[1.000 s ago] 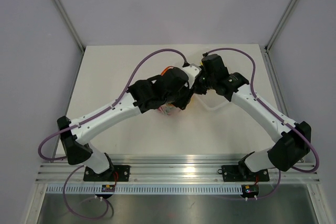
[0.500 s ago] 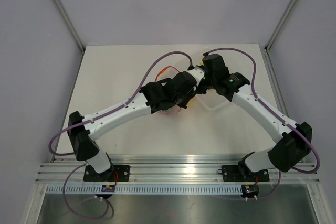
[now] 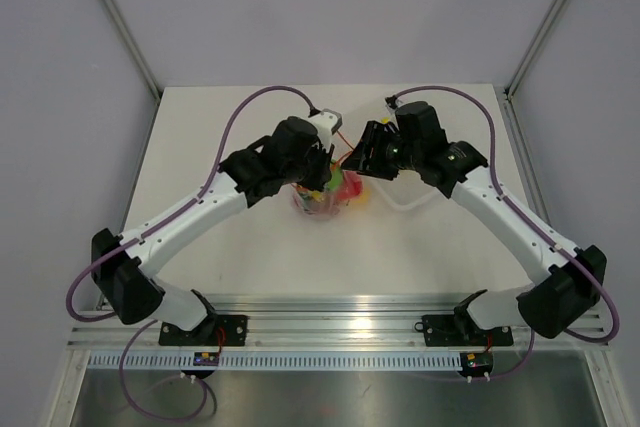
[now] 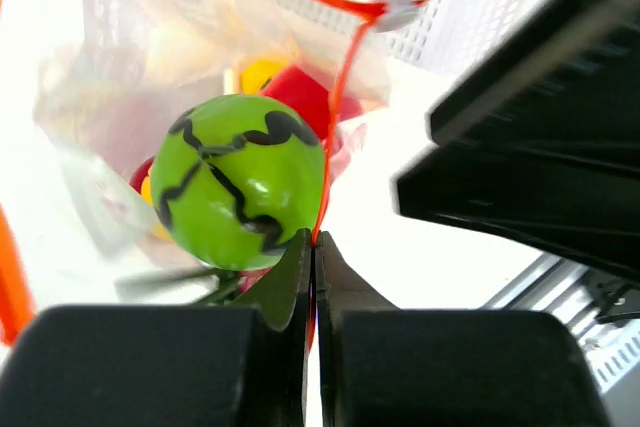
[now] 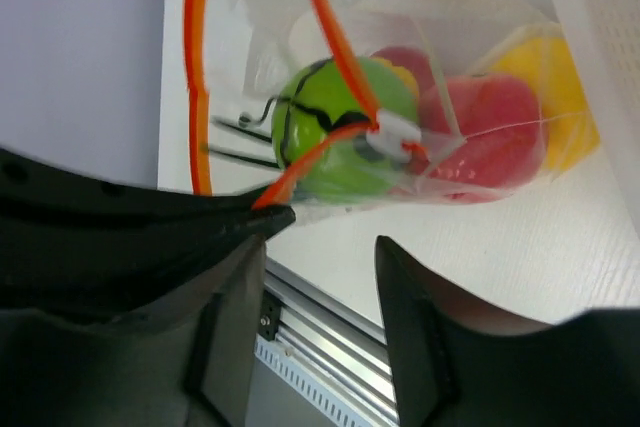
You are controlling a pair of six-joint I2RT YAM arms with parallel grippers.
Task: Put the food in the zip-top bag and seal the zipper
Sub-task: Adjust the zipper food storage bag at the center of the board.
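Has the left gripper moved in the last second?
Yes. In the top view the left gripper has shifted left, toward the table and its left edge, away from the right gripper.

White table (image 3: 200,257), grey walls (image 3: 320,7), aluminium rail (image 3: 340,322) near edge.

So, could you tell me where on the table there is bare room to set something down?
The widest bare patch of table lies between the left arm and right arm, bordered by the zip-top bag beyond and the metal rail nearer. The far-left corner also looks bare. It is crowded around the bag, where both arms' jaws meet.
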